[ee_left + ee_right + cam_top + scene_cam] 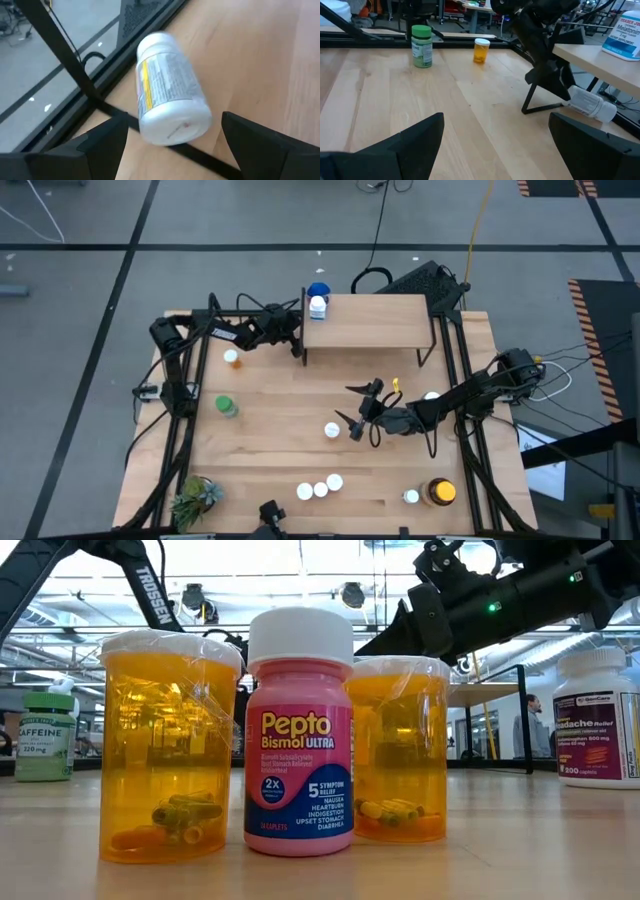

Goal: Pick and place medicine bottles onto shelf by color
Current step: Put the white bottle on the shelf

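The light-wood shelf (375, 322) stands at the table's far side, with a blue-labelled white bottle (318, 302) upright at its left end. At the shelf's left front leg (530, 97) a white bottle (170, 92) lies on its side on the table, also seen in the right wrist view (590, 103). My left gripper (297, 332) is open, one finger on either side of that bottle, with a gap to each. My right gripper (358, 412) hangs open over the table's middle with nothing between its fingers, next to a white-capped bottle (332, 430).
An orange bottle (232, 358) and a green-capped bottle (226, 406) stand on the left. Three white-capped bottles (320, 488) stand at the near edge, and a yellow-lidded amber jar (440, 492) and a white bottle (411, 496) at near right. A plant (195, 498) sits near left.
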